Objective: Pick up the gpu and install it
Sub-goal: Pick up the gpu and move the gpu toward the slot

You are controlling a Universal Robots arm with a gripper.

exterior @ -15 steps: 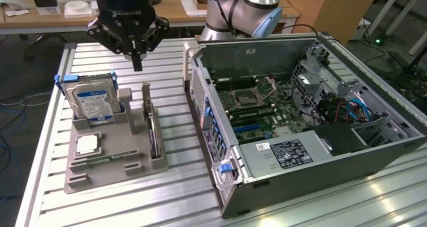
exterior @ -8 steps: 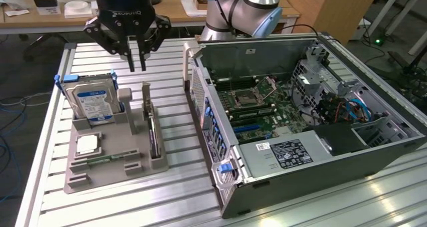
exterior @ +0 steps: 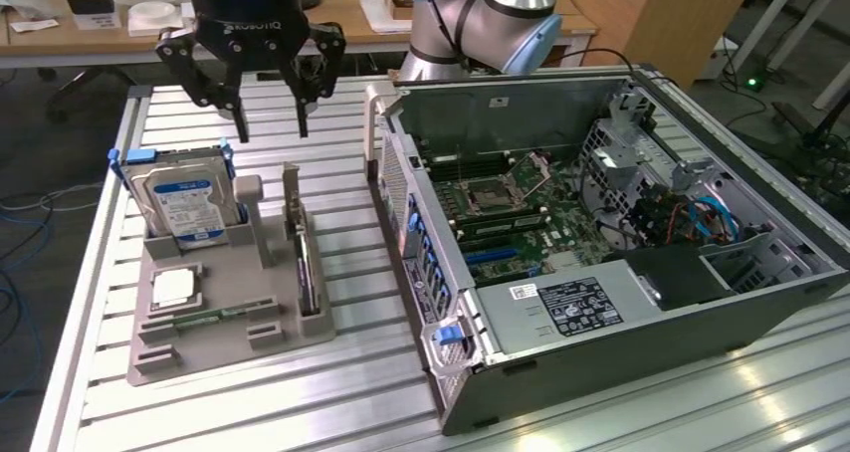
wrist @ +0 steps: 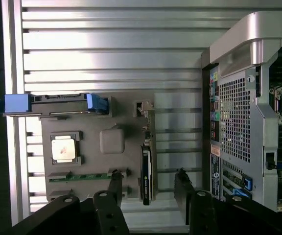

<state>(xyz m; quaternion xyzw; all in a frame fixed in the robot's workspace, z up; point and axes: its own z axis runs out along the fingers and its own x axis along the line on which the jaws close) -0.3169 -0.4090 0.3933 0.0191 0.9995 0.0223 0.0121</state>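
**A:** Slatted metal table (exterior: 358, 392) underneath, and the gpu (exterior: 306, 263) stands on edge in the gray holder's (exterior: 226, 323) slot, on the side nearest the open computer case (exterior: 743, 293).

**B:** Above, the gripper (exterior: 273, 131) hangs with fingers spread wide, holding nothing, touching nothing.

**A:** In the wrist view the gpu (wrist: 147, 169) lines up between the two dark fingers (wrist: 181, 186).

**B:** Hard drive (exterior: 186, 203) is upright on the exterior view's left. That view looks in at the motherboard (exterior: 531, 213). The wrist view catches the perforated back panel (wrist: 234, 117).
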